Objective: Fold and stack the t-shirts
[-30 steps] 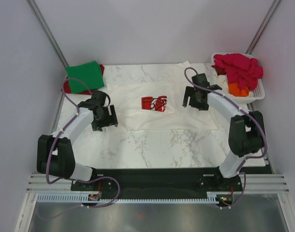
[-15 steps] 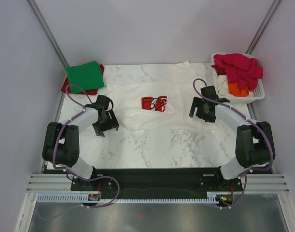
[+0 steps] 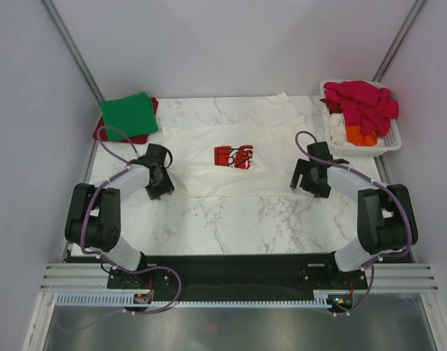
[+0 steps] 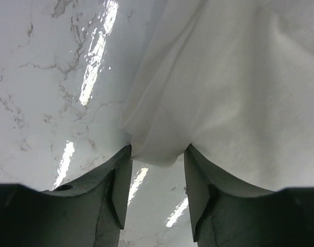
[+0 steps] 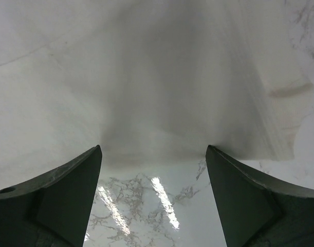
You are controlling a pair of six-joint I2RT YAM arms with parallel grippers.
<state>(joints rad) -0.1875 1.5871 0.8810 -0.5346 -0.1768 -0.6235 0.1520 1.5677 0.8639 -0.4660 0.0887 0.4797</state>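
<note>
The large white t-shirt with a red square print lies flat across the middle of the marble table. My left gripper is low at its near left corner, jaws open with the cloth edge bulging between the fingertips. My right gripper is low at the near right edge, jaws wide open, the hem just ahead of them. A folded green shirt lies on a red one at the back left. Magenta and orange shirts fill the basket.
A white slatted basket stands at the back right corner. Bare marble lies between the shirt's near hem and the arm bases. Walls close off the left, back and right sides.
Both grippers have come down and toward the near edge of the white shirt, the left to its near left corner, the right to its near right hem.
</note>
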